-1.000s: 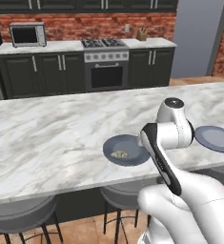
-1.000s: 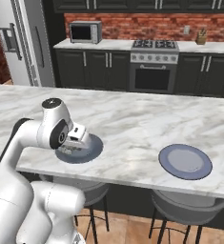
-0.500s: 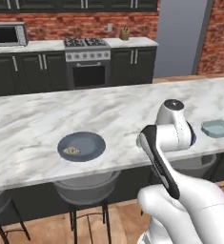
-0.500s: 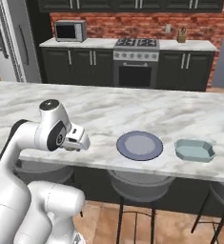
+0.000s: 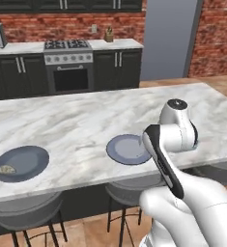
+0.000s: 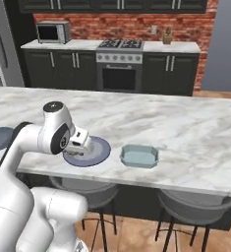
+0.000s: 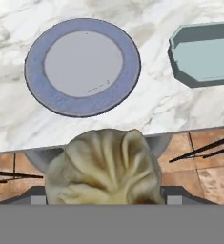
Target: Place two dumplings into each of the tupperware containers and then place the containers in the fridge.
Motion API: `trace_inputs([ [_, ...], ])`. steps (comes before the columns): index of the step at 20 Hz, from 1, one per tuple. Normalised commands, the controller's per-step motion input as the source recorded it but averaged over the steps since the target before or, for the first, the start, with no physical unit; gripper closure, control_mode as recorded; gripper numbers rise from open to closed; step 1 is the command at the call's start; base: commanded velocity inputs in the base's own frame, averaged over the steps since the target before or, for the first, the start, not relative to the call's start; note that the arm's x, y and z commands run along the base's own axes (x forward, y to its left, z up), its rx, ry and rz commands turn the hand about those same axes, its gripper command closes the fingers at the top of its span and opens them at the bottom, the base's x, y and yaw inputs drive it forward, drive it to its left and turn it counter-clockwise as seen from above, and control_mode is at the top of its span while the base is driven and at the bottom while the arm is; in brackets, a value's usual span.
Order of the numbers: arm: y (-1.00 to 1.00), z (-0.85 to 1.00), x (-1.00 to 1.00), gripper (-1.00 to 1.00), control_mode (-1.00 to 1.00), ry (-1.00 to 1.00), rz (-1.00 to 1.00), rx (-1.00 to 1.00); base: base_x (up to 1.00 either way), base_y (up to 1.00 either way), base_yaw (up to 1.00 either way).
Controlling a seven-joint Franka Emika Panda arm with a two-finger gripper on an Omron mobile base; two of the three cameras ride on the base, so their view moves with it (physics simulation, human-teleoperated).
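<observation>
Above counter edge: arm elbow bent, gripper point(image 7: 104, 198) pointing down, clamped on dumpling point(image 7: 104, 170), beside plate point(image 7: 82, 66), tupperware container point(image 7: 204, 55).

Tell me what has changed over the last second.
The base drove right along the island: the plate with a dumpling slid off left, and an empty plate and a tupperware container came before the arm. Unchanged: the gripper still carries a dumpling, arm tucked.
</observation>
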Motion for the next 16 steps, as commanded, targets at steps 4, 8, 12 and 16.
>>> trace_inputs([
  [4, 0.0, 0.0, 0.0, 1.0, 1.0, 0.0, 0.0, 0.0, 0.0, -0.78, 0.0],
  [8, 0.0, 0.0, 0.0, 1.0, 1.0, 0.0, 0.0, 0.0, 0.07, -0.56, 0.0],
  [12, 0.0, 0.0, 0.0, 1.0, 1.0, 0.0, 0.0, 0.0, 0.23, -0.18, 0.0],
  [16, 0.0, 0.0, 0.0, 1.0, 1.0, 0.0, 0.0, 0.0, 0.27, -0.66, 0.01],
])
